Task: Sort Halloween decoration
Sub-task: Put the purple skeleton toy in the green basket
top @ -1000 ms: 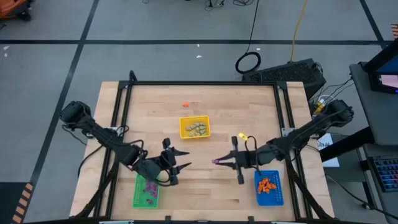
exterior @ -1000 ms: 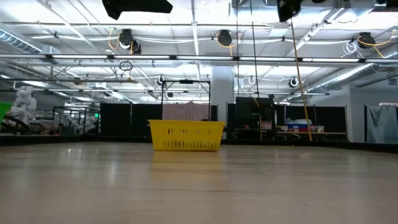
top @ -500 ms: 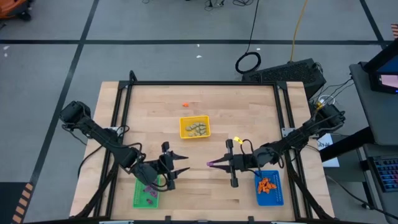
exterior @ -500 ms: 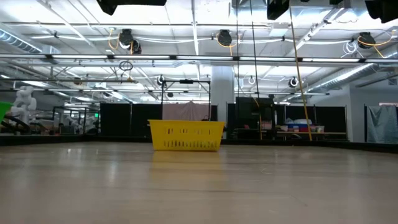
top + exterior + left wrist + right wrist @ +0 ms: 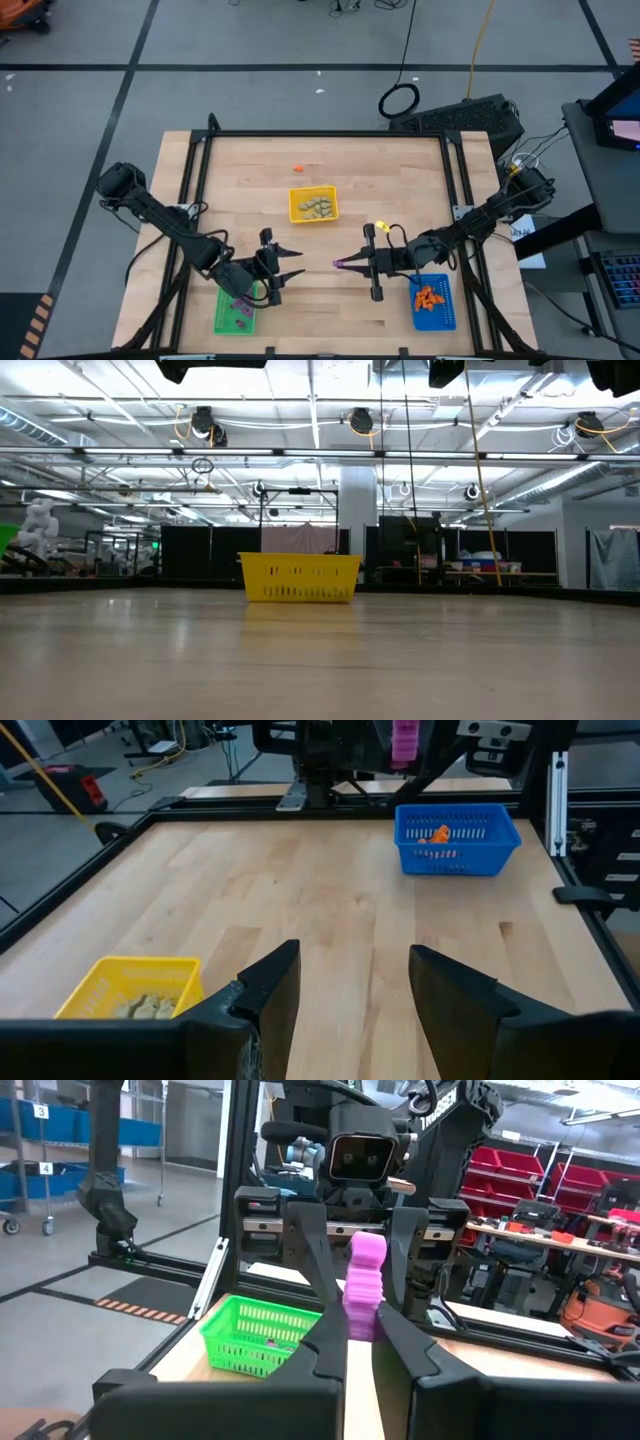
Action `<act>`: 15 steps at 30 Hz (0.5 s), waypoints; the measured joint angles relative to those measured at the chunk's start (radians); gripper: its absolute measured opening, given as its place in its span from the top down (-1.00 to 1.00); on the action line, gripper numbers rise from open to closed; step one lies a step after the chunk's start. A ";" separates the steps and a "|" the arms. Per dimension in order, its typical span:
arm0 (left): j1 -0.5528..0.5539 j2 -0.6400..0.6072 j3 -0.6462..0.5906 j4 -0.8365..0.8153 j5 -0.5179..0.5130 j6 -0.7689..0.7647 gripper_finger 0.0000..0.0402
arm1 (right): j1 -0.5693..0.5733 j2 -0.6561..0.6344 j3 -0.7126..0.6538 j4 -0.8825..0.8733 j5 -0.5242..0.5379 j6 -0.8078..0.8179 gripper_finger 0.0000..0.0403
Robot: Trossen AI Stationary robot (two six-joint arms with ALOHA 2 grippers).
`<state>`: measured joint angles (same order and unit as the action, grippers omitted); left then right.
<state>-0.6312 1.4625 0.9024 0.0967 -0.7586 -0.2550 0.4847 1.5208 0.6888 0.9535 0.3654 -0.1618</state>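
The right gripper point(image 5: 340, 264) was pinching a purple trinket point(image 5: 364, 1285) at the table's 6 o'clock. Facing it, the left gripper point(image 5: 300, 266) sat spread with nothing in it. Green tray point(image 5: 235, 310) at 7, blue tray point(image 5: 432, 302) at 5, yellow tray point(image 5: 313, 205) near center, one orange trinket point(image 5: 298, 168) loose around 12.

readable markings, right wrist view only:
- numeral "3": white label on upper blue bin point(image 5: 40, 1111), shelving rack at room's edge.
- numeral "4": white label on lower blue bin point(image 5: 42, 1169), same rack (directly beneath first).
- white lettering on dark arm housing point(image 5: 440, 1108) beyond table: runs diagonally, partly hidden, word not legible in full.
high, low and left wrist views: no legible text, brand or number.
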 joint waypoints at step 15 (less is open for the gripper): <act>0.000 0.000 0.000 0.000 0.000 -0.001 0.07 | 0.001 0.000 0.000 -0.095 -0.004 -0.199 0.96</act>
<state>-0.6312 1.4624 0.9020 0.0969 -0.7589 -0.2562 0.4858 1.5208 0.6891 0.8582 0.3618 -0.3603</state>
